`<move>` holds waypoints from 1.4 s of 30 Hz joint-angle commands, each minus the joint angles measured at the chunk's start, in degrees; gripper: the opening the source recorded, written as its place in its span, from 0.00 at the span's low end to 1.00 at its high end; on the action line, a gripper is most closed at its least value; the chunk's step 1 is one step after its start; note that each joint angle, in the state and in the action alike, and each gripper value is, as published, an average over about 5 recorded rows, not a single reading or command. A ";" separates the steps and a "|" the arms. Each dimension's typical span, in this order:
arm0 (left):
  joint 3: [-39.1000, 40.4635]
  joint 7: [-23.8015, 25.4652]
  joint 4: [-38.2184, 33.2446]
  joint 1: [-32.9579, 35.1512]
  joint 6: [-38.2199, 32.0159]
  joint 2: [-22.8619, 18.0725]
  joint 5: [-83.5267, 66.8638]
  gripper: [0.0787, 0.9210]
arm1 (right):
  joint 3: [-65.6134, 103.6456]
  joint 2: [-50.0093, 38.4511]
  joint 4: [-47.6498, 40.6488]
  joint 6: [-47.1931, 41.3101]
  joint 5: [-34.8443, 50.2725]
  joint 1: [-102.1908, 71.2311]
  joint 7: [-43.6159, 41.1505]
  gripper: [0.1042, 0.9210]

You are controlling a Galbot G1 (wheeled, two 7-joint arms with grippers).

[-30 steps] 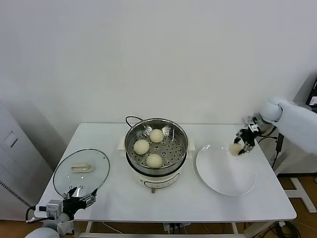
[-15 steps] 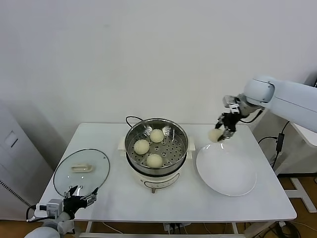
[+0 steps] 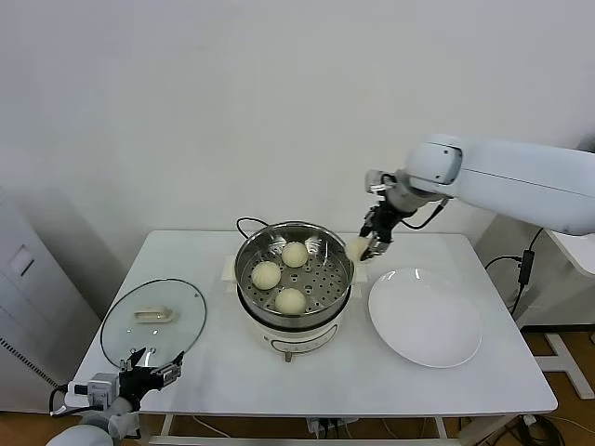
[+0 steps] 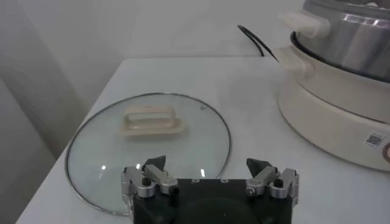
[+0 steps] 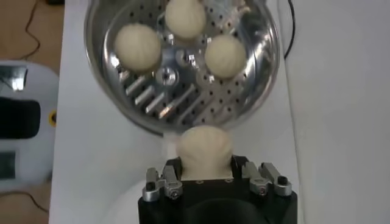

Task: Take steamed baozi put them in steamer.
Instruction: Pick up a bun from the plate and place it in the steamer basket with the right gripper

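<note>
The steel steamer stands mid-table on its cream base and holds three baozi on its perforated tray. My right gripper is shut on a fourth baozi, held in the air just outside the steamer's right rim; the right wrist view shows this baozi between the jaws with the tray beyond it. My left gripper is parked low at the table's front left edge, open and empty, as the left wrist view shows.
A flat white plate lies empty right of the steamer. A glass lid with a cream handle lies at the front left, also in the left wrist view. The black cord runs behind the steamer.
My right gripper has carried the baozi up from above the plate's right side and leftward across it, to the steamer's right rim. The left arm has not moved.
</note>
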 commanded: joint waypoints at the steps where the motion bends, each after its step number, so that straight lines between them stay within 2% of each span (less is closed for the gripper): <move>1: 0.02 0.00 0.20 -0.08 0.01 0.09 -0.05 0.88 | 0.05 6.79 -1.60 -3.36 5.67 -2.19 3.14 0.50; 30: 0.25 -0.12 0.29 -0.31 0.18 -0.93 -0.09 0.88 | 0.82 10.65 -5.69 -5.09 3.23 -12.21 6.86 0.50; 33: 0.10 -0.13 0.36 -0.29 0.14 -0.92 -0.09 0.88 | 1.67 10.32 -5.82 -5.15 3.39 -12.44 7.52 0.55; 42: -0.22 -0.10 0.34 -0.03 -0.07 -1.13 -0.14 0.88 | 7.43 5.59 -5.61 -4.57 6.50 -10.16 6.08 0.85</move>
